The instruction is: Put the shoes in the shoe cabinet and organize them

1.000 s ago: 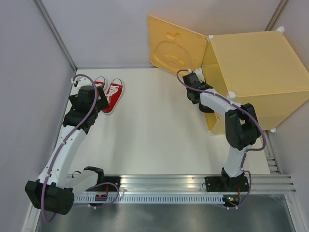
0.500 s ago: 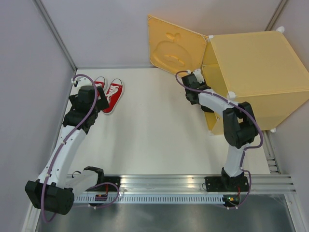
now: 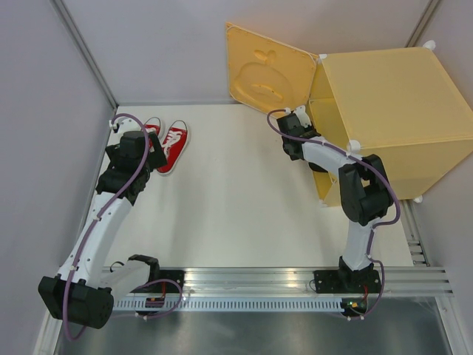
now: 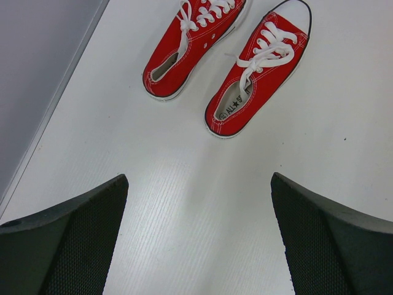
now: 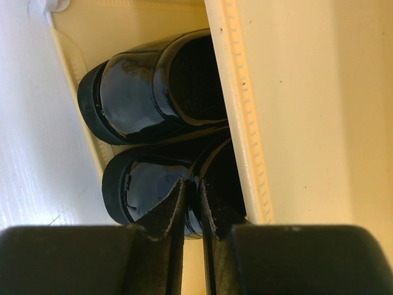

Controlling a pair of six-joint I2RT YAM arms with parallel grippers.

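Observation:
Two red sneakers lie side by side on the white table, one point(image 4: 191, 43) to the left and one point(image 4: 261, 67) to the right, toes pointing away. My left gripper point(image 4: 199, 178) hovers just short of their heels, open wide and empty. The yellow-orange shoe cabinet point(image 3: 392, 103) stands at the back right with its door point(image 3: 270, 70) swung open. Inside its opening two glossy black shoes sit heel-out, one point(image 5: 147, 86) further in and one point(image 5: 144, 184) nearer. My right gripper point(image 5: 191, 179) is at the nearer shoe's heel, jaws parted by a narrow slit with the heel rim in it.
Grey walls close in the table on the left and at the back. The cabinet's front frame point(image 5: 242, 110) runs right beside my right fingers point(image 5: 215, 206). A metal rail point(image 3: 295, 281) crosses the near edge at the arm bases.
The right jaws have parted slightly from fully shut. The right arm has shifted a little away from the cabinet opening. The left arm and the sneakers have not moved.

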